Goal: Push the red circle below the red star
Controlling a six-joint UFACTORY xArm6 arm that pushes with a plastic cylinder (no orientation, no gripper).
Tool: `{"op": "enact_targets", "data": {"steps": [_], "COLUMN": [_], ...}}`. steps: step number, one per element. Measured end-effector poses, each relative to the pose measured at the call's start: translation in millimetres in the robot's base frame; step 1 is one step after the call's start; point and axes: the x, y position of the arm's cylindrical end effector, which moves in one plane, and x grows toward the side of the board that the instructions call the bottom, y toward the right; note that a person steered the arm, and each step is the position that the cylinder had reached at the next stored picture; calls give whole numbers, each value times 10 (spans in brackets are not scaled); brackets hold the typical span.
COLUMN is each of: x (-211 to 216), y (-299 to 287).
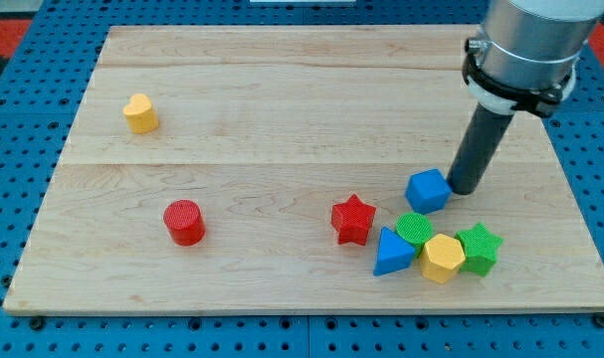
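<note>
- Currently, my tip (pixel 462 189) rests on the wooden board (pixel 282 89) at the view's right, touching or just beside the right-hand face of the blue cube (pixel 427 190).
- No claw is fitted: the arm ends in a plain dark rod, so no apart, together or clamped state applies.
- Red circle (pixel 184 222): stands alone in the lower left part of the board, well apart from my tip and from every other block.
- Red star (pixel 353 219): lies to the right of the red circle at about the same height in the view, with open board between the two.
- Blue cube: sits up and to the right of the red star, near it but not touching.
- Cluster at the view's lower right: blue triangle (pixel 391 253), green circle (pixel 414 229), yellow hexagon (pixel 443 258) and green star (pixel 479 248) are packed closely together, just below the blue cube.
- The blue triangle is just beside the red star's lower right point.
- Yellow heart (pixel 139 112): stands alone near the board's upper left, well apart from all else.
</note>
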Motion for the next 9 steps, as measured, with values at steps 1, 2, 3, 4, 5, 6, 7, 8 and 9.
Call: {"op": "enact_targets", "data": {"steps": [1,2,3,4,5,6,7,8,9], "x": [-369,-180,-5,7,605,632,661,879,1206], "y": [-43,-1037,-2436,-3427,-2952,-1600,-2298,-2888,-2216]}}
